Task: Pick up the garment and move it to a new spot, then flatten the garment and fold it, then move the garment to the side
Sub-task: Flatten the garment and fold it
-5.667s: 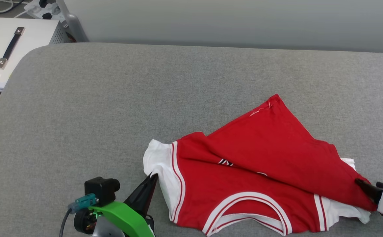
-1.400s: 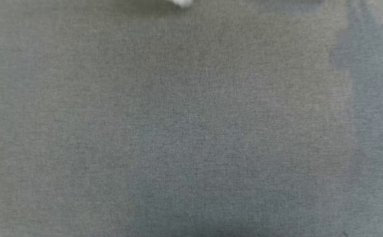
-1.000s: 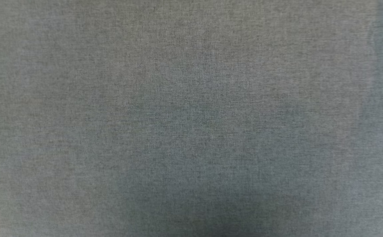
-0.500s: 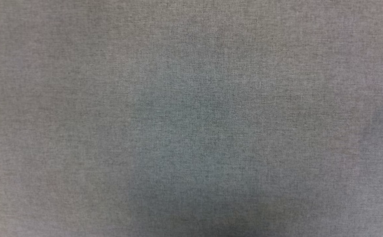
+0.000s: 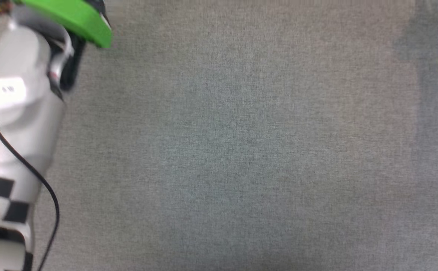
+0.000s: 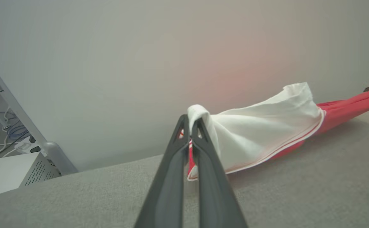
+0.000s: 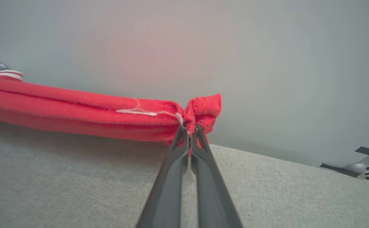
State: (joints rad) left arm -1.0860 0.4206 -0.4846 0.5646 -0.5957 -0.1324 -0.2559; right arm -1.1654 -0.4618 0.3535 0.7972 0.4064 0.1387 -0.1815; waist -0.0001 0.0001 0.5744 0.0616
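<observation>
Gripping the garment (image 6: pixel 267 126) at two ends, I have both claws pinched shut on cloth. My left claw (image 6: pixel 190 122) bites the white sleeve, a fold of it draped over one fingertip and a little red-striped trim showing between the fingers. In the left wrist view the sleeve billows away toward three o'clock, and past its trim the red body runs on as a narrow band to the edge at two o'clock. A shadow lies under it on the grey cloth-covered tabletop (image 5: pixel 241 150).

My right claw (image 7: pixel 189 128) clamps a red corner, with a small flap standing just above the tips at one o'clock and a loose white thread beside them at ten. From there, in the right wrist view, the shirt stretches as a rolled red band toward nine o'clock, where a bit of striped white trim peeks out at the edge.

In the head view my pale left forearm (image 5: pixel 12 113) fills nine o'clock, a green bracket (image 5: pixel 72 19) sits at eleven, and a black cable (image 5: pixel 34 177) trails down to seven. Behind the shirt rises a plain wall (image 6: pixel 108 63). A white vented box (image 6: pixel 13 174) stands at eight o'clock in the left wrist view.
</observation>
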